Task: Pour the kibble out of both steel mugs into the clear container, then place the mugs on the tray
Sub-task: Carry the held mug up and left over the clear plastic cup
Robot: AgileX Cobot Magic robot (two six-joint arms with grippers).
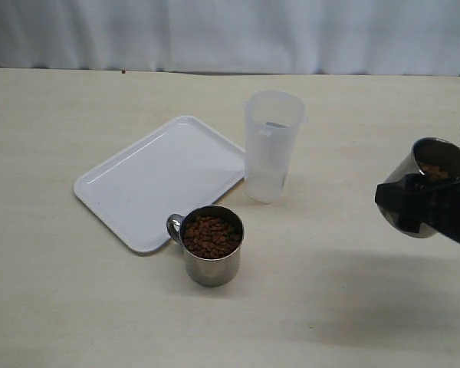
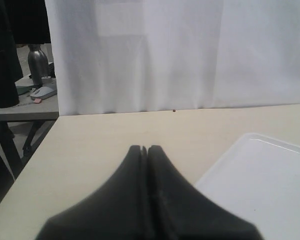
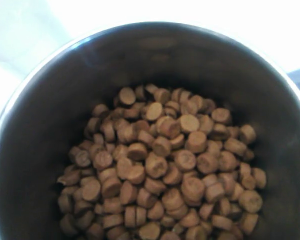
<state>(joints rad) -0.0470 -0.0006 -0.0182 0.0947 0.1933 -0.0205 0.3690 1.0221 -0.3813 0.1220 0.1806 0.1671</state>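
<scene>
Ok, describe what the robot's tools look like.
The left tool has two matte black fingers, broad at the base, tapering to narrow tips. The right tool is also black and blocky. No cables or markings show.

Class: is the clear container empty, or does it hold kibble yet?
Empty: the clear container shows no brown pellets through its translucent wall.

A pale cream, faintly grained flat desk (image 1: pixel 61 307) is backed by a white pleated fabric curtain (image 1: pixel 230 31) hanging along its far edge. The light is soft and even. Past the curtain's end, a grey side table (image 2: pixel 20 106) carries a dull metal flask (image 2: pixel 37 62) and a pale, mouse-like rounded object (image 2: pixel 44 92).
</scene>
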